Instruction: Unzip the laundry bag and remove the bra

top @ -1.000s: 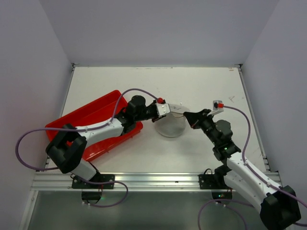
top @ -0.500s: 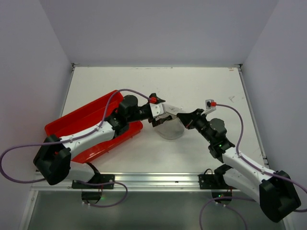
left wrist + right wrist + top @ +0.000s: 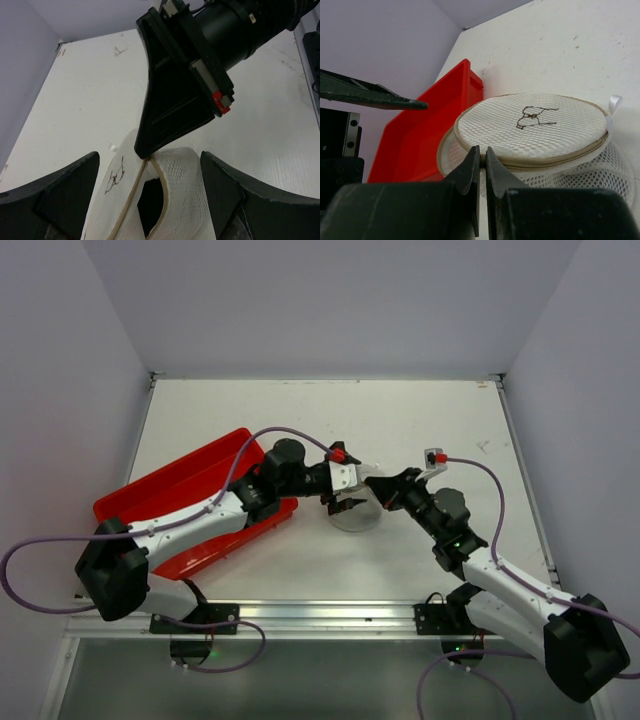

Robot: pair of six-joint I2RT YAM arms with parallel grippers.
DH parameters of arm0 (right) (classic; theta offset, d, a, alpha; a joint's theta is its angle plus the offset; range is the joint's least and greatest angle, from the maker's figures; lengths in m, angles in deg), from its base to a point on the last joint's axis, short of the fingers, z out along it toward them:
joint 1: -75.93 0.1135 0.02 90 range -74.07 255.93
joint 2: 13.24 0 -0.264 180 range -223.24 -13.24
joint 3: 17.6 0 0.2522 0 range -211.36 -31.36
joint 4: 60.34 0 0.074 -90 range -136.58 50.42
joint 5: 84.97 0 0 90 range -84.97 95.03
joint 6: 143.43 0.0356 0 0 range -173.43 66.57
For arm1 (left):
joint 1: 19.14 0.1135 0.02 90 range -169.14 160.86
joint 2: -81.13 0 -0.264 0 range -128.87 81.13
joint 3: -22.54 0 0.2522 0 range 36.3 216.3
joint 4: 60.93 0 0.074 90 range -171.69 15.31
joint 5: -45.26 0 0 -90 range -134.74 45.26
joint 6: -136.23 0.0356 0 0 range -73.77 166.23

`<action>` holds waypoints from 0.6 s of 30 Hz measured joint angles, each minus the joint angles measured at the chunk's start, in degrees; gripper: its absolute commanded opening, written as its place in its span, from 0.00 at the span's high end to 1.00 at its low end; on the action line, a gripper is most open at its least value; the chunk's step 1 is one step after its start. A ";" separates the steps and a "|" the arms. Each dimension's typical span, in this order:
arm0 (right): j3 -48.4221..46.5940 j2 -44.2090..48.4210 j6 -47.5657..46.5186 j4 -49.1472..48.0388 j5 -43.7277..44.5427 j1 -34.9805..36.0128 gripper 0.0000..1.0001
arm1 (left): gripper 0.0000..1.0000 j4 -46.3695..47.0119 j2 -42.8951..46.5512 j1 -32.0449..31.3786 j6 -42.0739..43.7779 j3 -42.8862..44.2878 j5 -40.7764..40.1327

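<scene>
I see the laundry bag [image 3: 362,512], a round white mesh drum, sitting on the desk [image 3: 420,420] near its middle, just right of a red tray [image 3: 190,480]. My right fingers [image 3: 472,165] are nearly closed, pinched on the beige zipper rim at the bag's right edge. My left fingers [image 3: 75,185] are spread wide on either side of the bag, gripping nothing. The lid gapes slightly along the zipper, and the inside looks dark.

Lab robot cell: bare white walls [image 3: 330,300], aluminium mounting rail [image 3: 320,617].
</scene>
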State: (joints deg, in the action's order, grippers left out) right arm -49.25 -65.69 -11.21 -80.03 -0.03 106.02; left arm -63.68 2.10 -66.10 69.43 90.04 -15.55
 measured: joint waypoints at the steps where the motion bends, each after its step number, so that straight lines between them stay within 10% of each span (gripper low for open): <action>1: -0.09 0.02 -0.04 0.02 0.07 0.15 1.00 | 0.15 0.00 -0.63 -0.83 0.00 0.81 -0.63; 18: -0.70 2.99 -1.31 3.04 1.29 1.40 1.00 | 0.26 -2.47 -5.25 -2.69 2.95 3.78 -4.96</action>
State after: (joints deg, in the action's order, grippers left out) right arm -49.95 -62.69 -12.52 -76.99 1.26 107.42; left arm -66.15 -3.14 -68.79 72.38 93.82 -20.51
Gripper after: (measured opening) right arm 0.040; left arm 0.740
